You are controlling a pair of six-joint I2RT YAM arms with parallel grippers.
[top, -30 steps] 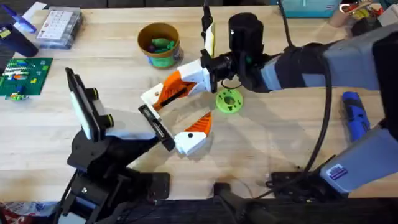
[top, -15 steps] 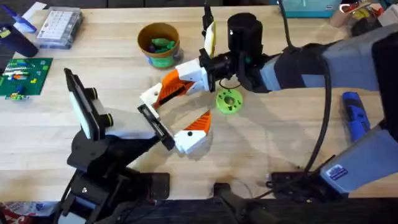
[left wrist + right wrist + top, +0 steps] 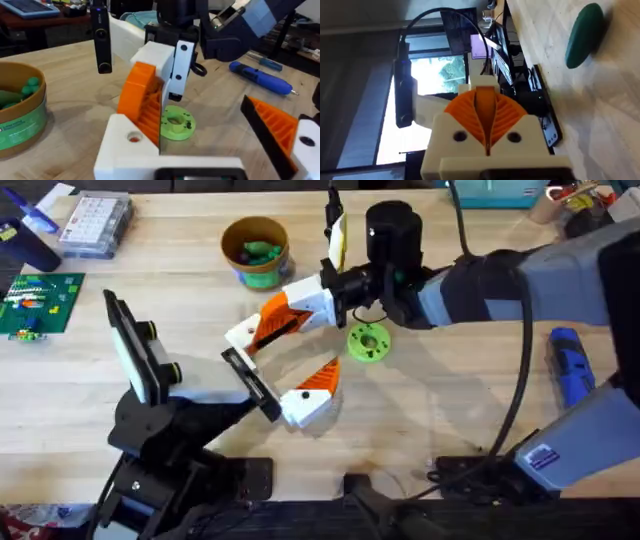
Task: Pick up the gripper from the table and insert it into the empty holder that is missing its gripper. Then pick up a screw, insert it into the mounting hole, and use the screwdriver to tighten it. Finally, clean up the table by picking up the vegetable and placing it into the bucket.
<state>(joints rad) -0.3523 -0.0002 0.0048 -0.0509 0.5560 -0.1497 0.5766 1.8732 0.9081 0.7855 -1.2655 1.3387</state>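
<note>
While the wooden table (image 3: pixel 470 430) lies broad beneath them, the right gripper (image 3: pixel 280 320) presses its fingers together, without pinching the gripper (image 3: pixel 482 107). This light, stiff, ribbed orange wedge is best held by its flat flanks. It sits just beside the angular white holder (image 3: pixel 240 335) on the wide-spread left gripper (image 3: pixel 280 365), at nine o'clock from the green disc (image 3: pixel 367 342).

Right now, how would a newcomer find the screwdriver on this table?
Look to the right edge of the table, past the right arm's long grey forearm. The screwdriver lies flat there, alone on bare wood. It is the only thick blue pen-shaped tool, unlike the green disc mid-table.
</note>
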